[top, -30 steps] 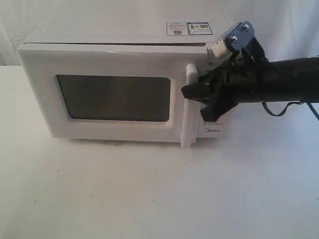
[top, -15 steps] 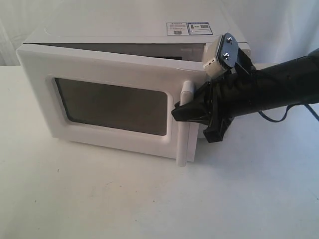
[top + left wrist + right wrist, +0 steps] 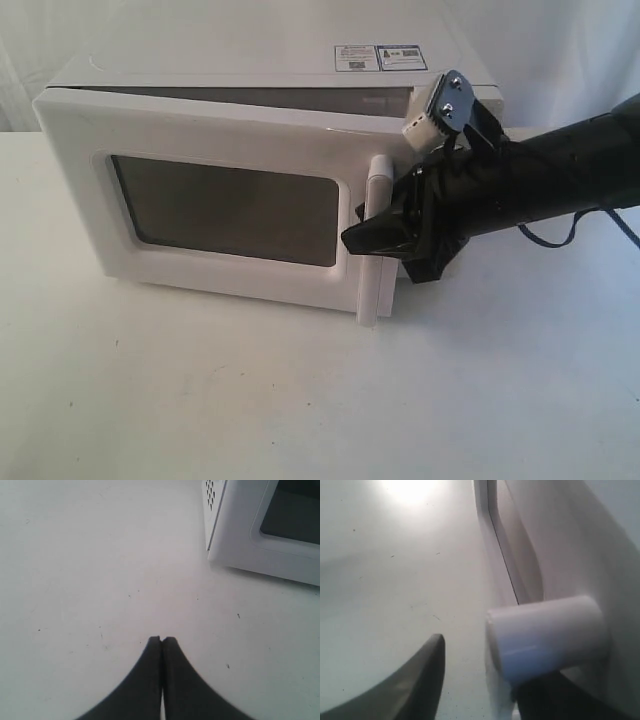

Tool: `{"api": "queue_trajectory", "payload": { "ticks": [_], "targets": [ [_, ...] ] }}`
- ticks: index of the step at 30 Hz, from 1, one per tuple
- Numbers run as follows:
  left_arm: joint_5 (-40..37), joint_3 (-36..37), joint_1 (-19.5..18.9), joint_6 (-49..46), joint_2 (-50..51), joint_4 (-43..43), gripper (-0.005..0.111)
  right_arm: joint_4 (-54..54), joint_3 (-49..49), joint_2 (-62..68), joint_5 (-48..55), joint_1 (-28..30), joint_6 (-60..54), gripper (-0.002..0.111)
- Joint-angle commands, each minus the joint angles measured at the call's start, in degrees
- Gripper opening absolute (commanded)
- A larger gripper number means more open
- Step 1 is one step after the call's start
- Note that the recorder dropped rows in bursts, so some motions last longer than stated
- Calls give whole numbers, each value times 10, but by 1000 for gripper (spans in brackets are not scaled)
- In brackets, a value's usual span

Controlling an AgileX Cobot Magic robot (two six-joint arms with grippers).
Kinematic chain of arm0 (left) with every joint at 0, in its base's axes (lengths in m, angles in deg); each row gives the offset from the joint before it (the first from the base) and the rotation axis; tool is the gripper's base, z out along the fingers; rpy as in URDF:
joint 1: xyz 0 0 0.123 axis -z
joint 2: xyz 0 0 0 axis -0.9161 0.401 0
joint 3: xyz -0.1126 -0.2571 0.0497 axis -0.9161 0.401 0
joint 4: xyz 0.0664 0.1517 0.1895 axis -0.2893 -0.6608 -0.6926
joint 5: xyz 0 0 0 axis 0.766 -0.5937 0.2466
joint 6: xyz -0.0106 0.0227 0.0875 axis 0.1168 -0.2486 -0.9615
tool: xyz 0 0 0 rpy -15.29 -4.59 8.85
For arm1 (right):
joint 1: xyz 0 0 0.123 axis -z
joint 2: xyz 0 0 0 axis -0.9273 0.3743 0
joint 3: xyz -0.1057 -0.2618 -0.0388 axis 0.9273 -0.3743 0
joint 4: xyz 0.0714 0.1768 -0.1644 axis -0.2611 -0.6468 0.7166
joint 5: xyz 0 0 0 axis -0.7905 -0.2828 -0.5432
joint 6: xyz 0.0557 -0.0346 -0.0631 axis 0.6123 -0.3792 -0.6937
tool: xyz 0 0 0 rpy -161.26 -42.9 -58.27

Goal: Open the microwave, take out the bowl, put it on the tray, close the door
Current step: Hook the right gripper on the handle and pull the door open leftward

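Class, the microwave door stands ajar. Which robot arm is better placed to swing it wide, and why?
Right. The right gripper straddles the door handle, jaws open around it. The left gripper is shut above the table, by the microwave's opposite corner.

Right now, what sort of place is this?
Probably a robot lab test setup, not a real kitchen: a microwave on a plain white table, white cloth backdrop, black robot arm reaching in.

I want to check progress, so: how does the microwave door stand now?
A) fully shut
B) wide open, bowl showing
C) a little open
C: the door is swung slightly off the microwave, with a dark gap along its top edge.
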Motion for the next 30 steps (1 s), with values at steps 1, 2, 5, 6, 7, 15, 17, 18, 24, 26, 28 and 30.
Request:
{"api": "queue_trajectory", "payload": {
  "ticks": [1,2,5,6,7,15,17,18,24,26,28,30],
  "targets": [
    [-1,1,-2,0,-3,5,0,51,-4,5,31,-6,47,43],
    [-1,1,-2,0,-3,5,0,67,-4,5,31,-6,57,43],
    [-1,1,-2,0,-3,5,0,112,-4,4,31,-6,101,43],
    [-1,1,-2,0,-3,5,0,131,-4,1,31,-6,116,43],
    [-1,1,-2,0,-3,5,0,154,-4,-1,32,-6,137,43],
    [-1,1,-2,0,-3,5,0,312,-4,-89,62,-6,327,37],
    [-1,1,-2,0,-3,5,0,341,-4,-115,43,-6,340,25],
    [-1,1,-2,0,-3,5,0,341,-4,-121,24,-6,340,20],
    [-1,1,-2,0,-3,5,0,229,-4,-133,-131,-6,351,0],
    [-1,1,-2,0,-3,5,0,182,-4,-133,-149,-6,345,0],
    [-1,1,-2,0,-3,5,0,136,-4,-133,-152,-6,302,0],
    [-1,1,-2,0,-3,5,0,119,-4,-133,-121,-6,272,0]
  ]
}}
